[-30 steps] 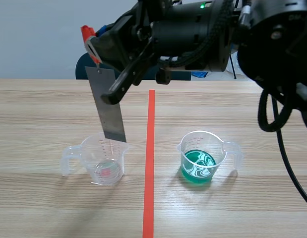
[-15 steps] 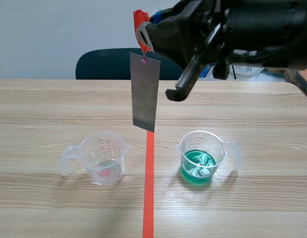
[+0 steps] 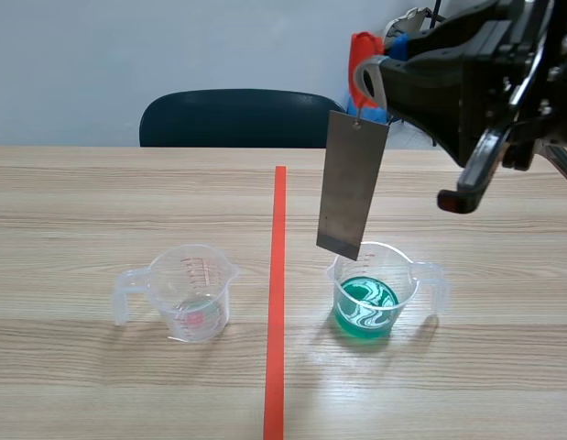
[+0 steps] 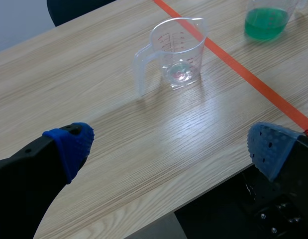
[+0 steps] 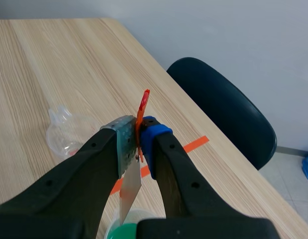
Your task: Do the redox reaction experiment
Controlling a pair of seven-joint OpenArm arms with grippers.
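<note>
Right claw (image 5: 139, 143) pinches an orange clip (image 3: 365, 50) dangling a dull grey metal strip (image 3: 352, 183) (flat, rectangular); left claw (image 4: 172, 147) gapes.

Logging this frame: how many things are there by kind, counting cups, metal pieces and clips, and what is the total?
Clear plastic measuring cups: 2 (clear-liquid cup, green-liquid cup)
Grey flat metal strip: 1
Orange-red clip: 1
Total: 4
</note>
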